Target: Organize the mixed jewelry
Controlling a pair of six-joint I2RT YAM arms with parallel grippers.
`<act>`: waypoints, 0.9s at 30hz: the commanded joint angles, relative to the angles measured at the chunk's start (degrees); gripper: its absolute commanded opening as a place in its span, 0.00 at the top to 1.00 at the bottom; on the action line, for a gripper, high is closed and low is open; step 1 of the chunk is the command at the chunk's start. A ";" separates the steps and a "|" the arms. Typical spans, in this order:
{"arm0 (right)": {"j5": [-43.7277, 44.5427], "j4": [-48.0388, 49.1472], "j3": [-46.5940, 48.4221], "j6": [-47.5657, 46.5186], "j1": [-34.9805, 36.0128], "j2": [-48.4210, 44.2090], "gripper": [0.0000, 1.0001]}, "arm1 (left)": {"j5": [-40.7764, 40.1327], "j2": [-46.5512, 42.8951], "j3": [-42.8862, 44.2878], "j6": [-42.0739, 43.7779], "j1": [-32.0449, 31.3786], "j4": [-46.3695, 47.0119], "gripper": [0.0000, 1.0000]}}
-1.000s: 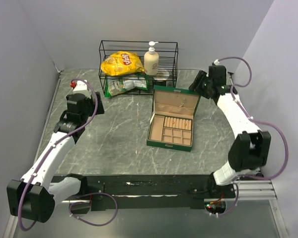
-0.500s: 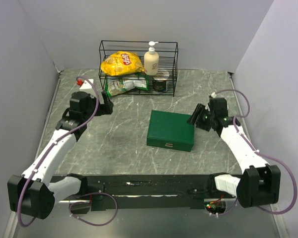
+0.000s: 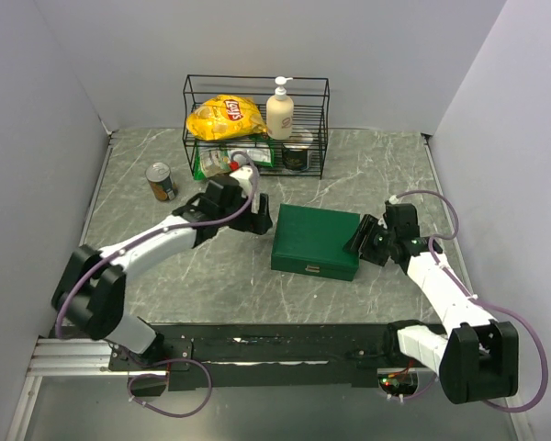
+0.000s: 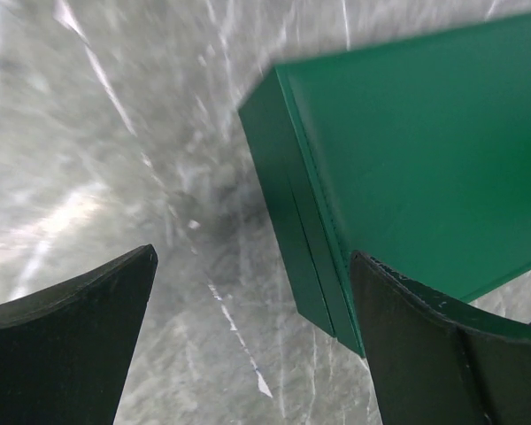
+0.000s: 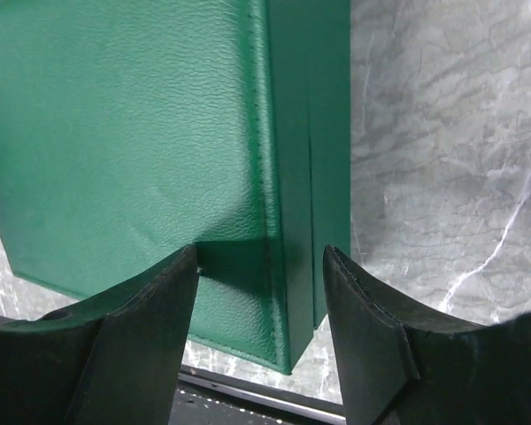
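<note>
The left pincer point(image 4: 252, 257) is gaping wide, empty, beside the closed green box point(image 4: 407, 150); the right pincer point(image 5: 261, 252), half-open and empty, is straddling its edge.

**Left arm** point(image 3: 156, 243): reaches from near-left base diagonally inward, white links low and sharply bent at the elbow, wrist turned toward right side.
**Left tool** point(image 3: 255, 223): jaws at widest spread, black fingers point(image 4: 71, 336) far apart.
**Right arm** point(image 3: 441, 280): shoulder at near-right, forearm angled forward and inward, cable looped above wrist.
**Right tool** point(image 3: 363, 241): jaws partly spread, fingers point(image 5: 142, 328) parallel, pointing toward left arm.
</note>
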 commanded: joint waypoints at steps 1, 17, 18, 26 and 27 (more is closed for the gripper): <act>2.92 0.57 -1.09 0.54 0.33 1.21 0.35 | 3.36 3.94 -0.58 -2.16 -2.08 4.09 0.03; 7.66 0.40 -1.36 1.07 0.59 4.03 0.30 | 1.43 9.23 -2.26 -1.90 -4.19 4.01 0.04; 8.63 0.22 -1.09 1.16 0.59 2.72 0.28 | 0.99 8.61 -1.99 -1.98 -4.19 3.66 0.04; 7.15 4.25 2.86 -0.24 -0.29 2.87 0.09 | 2.81 2.55 -1.20 -5.14 -1.03 4.01 0.04; 6.62 4.52 3.30 -0.33 -0.20 3.93 0.09 | 4.22 1.76 -0.77 -5.58 0.80 3.84 0.04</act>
